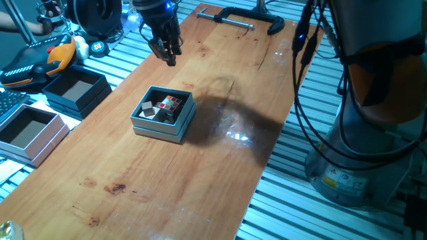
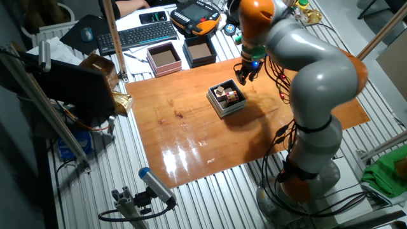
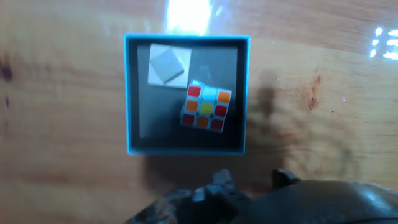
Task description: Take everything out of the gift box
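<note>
Wooden tabletop [image 1: 200, 167] under gift box [image 1: 162, 127], slatted metal bench [image 1: 347, 220] around.

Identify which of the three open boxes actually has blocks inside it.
The gift box, alone on the wooden board: it holds the puzzle cube and a grey cube. The navy box and white box beside the board show bare brown insides.

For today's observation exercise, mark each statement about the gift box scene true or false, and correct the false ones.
1. The puzzle cube lies inside the gift box. True.
2. The gripper is holding the puzzle cube. False: it hangs above the table, apart from the box, holding nothing.
3. A grey cube sits in the box beside the puzzle cube. True.
4. The gift box stands on the metal slats. False: it stands on the wooden table.
</note>
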`<state>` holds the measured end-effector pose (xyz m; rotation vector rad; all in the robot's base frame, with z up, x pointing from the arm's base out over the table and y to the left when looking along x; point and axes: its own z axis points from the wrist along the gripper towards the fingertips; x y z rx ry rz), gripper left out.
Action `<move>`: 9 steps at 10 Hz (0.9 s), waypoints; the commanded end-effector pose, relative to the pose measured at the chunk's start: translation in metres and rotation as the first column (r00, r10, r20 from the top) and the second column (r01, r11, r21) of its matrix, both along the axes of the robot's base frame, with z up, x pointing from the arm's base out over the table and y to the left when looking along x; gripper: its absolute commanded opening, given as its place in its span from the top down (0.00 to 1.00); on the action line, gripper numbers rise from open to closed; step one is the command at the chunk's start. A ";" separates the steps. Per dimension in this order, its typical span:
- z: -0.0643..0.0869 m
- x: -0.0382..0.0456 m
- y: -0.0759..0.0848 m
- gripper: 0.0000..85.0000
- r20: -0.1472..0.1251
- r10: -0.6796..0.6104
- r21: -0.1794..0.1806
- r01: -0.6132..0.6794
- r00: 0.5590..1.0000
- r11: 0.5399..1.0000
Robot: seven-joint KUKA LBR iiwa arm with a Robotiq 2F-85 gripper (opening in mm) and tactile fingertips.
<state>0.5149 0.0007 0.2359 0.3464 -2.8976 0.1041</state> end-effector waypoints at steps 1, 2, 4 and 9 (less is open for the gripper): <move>0.000 0.0000 0.000 0.99 -0.025 0.044 -0.006 -0.045 0.999 0.999; 0.000 0.0000 0.000 0.99 -0.025 0.044 -0.006 -0.045 0.999 0.999; 0.000 0.0000 0.000 0.99 -0.023 0.042 -0.007 -0.042 0.999 0.999; 0.000 -0.0001 0.000 0.99 -0.019 0.033 -0.006 -0.033 0.999 0.999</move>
